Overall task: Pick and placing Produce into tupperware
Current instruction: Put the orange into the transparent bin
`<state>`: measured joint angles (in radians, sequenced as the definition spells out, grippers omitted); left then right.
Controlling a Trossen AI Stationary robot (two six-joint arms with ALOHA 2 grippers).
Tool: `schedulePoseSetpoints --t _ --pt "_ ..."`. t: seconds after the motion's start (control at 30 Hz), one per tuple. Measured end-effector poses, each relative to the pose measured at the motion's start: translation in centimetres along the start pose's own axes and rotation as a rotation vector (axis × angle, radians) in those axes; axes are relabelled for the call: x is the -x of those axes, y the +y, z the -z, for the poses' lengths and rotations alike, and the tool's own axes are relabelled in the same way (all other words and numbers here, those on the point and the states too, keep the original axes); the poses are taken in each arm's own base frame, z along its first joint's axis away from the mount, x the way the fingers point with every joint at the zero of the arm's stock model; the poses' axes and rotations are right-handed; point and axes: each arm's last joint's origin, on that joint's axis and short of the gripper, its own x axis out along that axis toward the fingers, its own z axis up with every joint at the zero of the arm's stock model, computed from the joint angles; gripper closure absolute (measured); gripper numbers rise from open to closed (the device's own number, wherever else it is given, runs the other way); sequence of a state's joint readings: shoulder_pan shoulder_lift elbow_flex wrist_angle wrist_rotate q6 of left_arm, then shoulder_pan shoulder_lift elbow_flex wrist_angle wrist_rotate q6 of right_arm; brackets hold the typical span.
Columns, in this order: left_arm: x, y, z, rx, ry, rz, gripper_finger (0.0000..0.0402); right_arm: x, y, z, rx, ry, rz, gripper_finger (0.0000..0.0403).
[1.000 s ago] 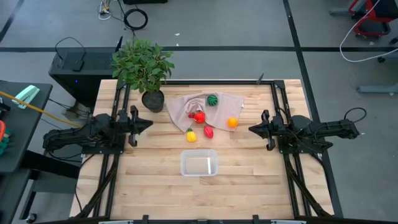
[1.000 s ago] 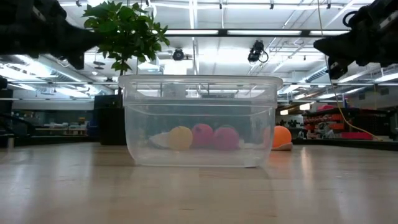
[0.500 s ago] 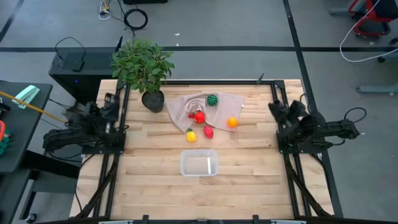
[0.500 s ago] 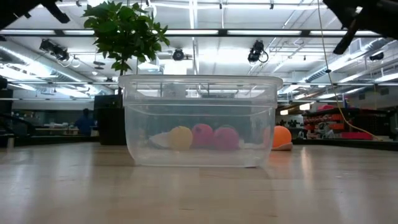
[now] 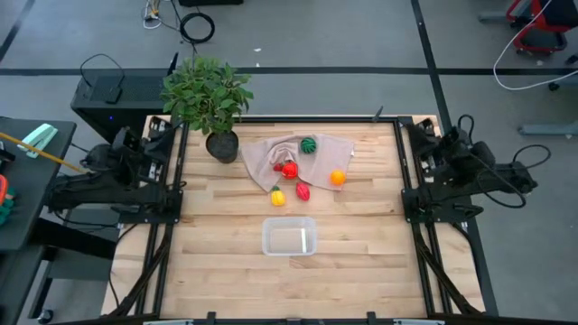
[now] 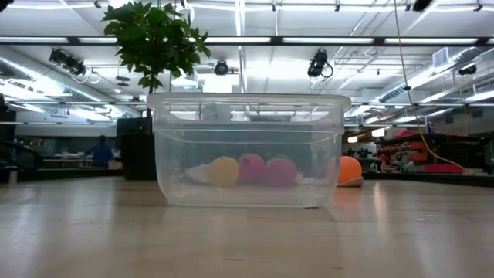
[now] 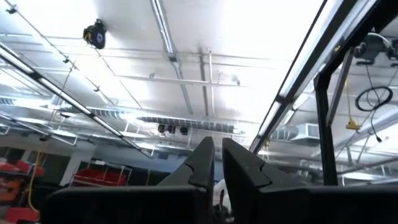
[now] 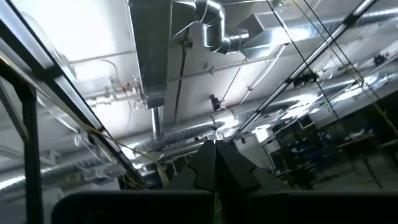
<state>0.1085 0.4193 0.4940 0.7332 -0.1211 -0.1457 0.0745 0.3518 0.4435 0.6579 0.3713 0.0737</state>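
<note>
The clear tupperware (image 5: 289, 237) stands on the table near its middle, with nothing in it; the low view shows it close up (image 6: 247, 150). Behind it lie the yellow piece (image 5: 277, 196) and a red piece (image 5: 302, 191) on the wood. A second red piece (image 5: 289, 169), the orange piece and the dark green round one (image 5: 309, 144) rest on the beige cloth (image 5: 271, 155). My left arm (image 5: 135, 162) is folded back at the table's left edge, my right arm (image 5: 452, 158) at its right edge. Both wrist views look up at the ceiling: left gripper (image 7: 217, 163) slightly open, right gripper (image 8: 214, 158) shut, both holding nothing.
A leafy potted plant (image 5: 208, 95) stands at the table's far left corner, beside the cloth. Black frame rails (image 5: 173, 181) run along the left and right sides of the table. Bare wood lies around the tupperware.
Both arms have drawn back from over the table, the left toward the left edge and the right toward the right edge, and have tipped up until their grippers point at the ceiling. They have left the low view. The produce and tupperware have stayed put.
</note>
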Motion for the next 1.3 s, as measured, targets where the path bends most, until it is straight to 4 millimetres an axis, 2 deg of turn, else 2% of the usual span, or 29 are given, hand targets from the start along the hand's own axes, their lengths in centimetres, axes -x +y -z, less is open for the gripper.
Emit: schedulePoseSetpoints --t 0.13,0.3,0.53,0.63,0.77,0.97,1.1,1.3 --pt "-2.9 -0.6 -0.8 -0.001 0.019 0.052 0.0350 -3.4 1.4 -1.2 0.049 0.045 -0.005 0.0386" --pt "-6.2 -1.3 -1.9 -0.007 0.098 0.060 0.0333 -7.3 3.0 -1.6 -0.017 0.251 0.014 0.0386" --pt "-9.7 -1.7 -1.4 -0.036 0.485 0.004 0.0299 -11.5 4.7 -0.8 0.084 0.645 0.056 0.0384" --pt "-10.7 -2.1 -1.1 -0.025 0.604 0.003 0.0289 -12.6 5.1 -0.2 0.150 0.815 0.082 0.0374" --pt "-11.9 -3.1 -0.6 -0.008 0.697 0.020 0.0282 -13.8 5.5 1.2 0.255 0.991 0.045 0.0340" --pt "-13.2 -5.2 1.1 -0.095 0.874 0.045 0.0280 -15.4 5.9 2.8 0.320 1.104 0.059 0.0270" --pt "-13.5 -5.9 2.4 -0.174 1.016 -0.038 0.0274 -15.8 5.0 4.0 0.287 1.187 0.160 0.0235" --pt "-13.5 -6.3 5.0 -0.126 1.139 -0.166 0.0249 -15.2 2.7 6.4 0.281 1.387 0.330 0.0208"
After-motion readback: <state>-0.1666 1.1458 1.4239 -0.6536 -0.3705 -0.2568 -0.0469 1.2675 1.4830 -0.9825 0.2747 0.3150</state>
